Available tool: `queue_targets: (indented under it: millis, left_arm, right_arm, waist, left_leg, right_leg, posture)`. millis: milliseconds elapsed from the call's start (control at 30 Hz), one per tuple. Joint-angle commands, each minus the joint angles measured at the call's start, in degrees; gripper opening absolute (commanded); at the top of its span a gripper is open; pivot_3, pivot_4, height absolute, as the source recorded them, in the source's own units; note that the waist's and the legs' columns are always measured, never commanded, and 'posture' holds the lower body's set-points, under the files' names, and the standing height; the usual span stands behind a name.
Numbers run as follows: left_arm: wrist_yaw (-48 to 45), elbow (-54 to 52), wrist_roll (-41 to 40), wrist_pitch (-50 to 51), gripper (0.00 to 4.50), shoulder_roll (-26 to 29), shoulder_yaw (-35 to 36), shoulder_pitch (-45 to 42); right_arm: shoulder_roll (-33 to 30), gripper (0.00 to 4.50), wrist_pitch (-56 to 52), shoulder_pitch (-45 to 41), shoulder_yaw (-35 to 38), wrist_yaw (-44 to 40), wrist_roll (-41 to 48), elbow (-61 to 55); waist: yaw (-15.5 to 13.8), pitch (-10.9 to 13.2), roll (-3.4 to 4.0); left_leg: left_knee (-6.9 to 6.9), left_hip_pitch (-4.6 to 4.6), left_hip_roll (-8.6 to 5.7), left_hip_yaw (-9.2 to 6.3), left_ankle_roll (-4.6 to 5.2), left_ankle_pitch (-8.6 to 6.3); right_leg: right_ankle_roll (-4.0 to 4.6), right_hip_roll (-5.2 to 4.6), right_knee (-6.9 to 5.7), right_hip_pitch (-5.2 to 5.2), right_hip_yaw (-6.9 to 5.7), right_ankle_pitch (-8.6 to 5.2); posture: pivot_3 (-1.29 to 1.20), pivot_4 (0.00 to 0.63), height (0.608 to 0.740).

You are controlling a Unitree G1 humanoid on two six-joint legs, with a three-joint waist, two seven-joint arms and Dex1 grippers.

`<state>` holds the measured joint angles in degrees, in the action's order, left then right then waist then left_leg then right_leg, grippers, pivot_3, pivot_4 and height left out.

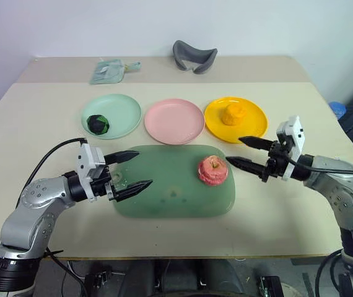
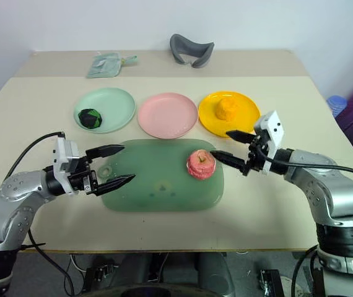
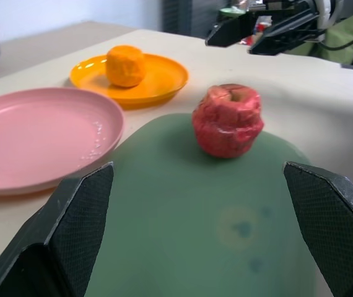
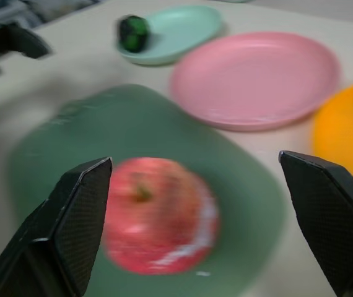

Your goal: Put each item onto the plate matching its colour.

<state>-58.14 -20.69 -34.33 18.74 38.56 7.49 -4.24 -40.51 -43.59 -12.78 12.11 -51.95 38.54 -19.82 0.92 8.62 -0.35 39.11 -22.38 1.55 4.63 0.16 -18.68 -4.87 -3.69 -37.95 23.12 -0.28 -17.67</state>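
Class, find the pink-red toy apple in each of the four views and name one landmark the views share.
Left eye view: pink-red toy apple on the translucent green tray's right end.
Right eye view: same spot, before the right gripper.
Left wrist view: centre, on the tray.
Right wrist view: low centre.
Shared landmark: the empty pink round plate.

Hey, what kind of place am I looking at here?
Probably a robot test bench in a lab or office: a plain beige table against a bare wall, laid with three coloured plates such as the pink plate, and a toy apple.

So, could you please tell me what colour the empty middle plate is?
Pink; the middle plate shows best in the left eye view.
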Motion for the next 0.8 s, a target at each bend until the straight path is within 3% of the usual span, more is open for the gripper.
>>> queue_targets:
  millis: [33, 800]
  left_arm:
    - [-1.49, -0.11, -0.72, -0.04, 4.5, 0.94, 0.16, -1.02]
    - [-1.39, -0.12, 0.78, -1.15, 4.5, 0.47, 0.41, -0.08]
  right_arm:
    - [0.05, 4.38, -0.83, 1.45, -1.27, 0.52, 1.91, -4.69]
    - [3.55, 4.38, 13.26, 0.98, -14.27, 2.33, -12.03, 3.23]
  waist:
    - [-0.07, 0.0, 0.0]
    - [-0.18, 0.0, -0.02]
  left_leg:
    - [0.0, 0.0, 0.0, 0.0, 0.0, 0.0]
    - [0.04, -0.02, -0.03, 0.0, -0.02, 0.01]
  right_leg:
    - [0.0, 0.0, 0.0, 0.0, 0.0, 0.0]
    - [0.0, 0.04, 0.01, 0.0, -0.02, 0.0]
  posture:
    - [0.0, 0.15, 0.74]
    - [0.0, 0.15, 0.74]
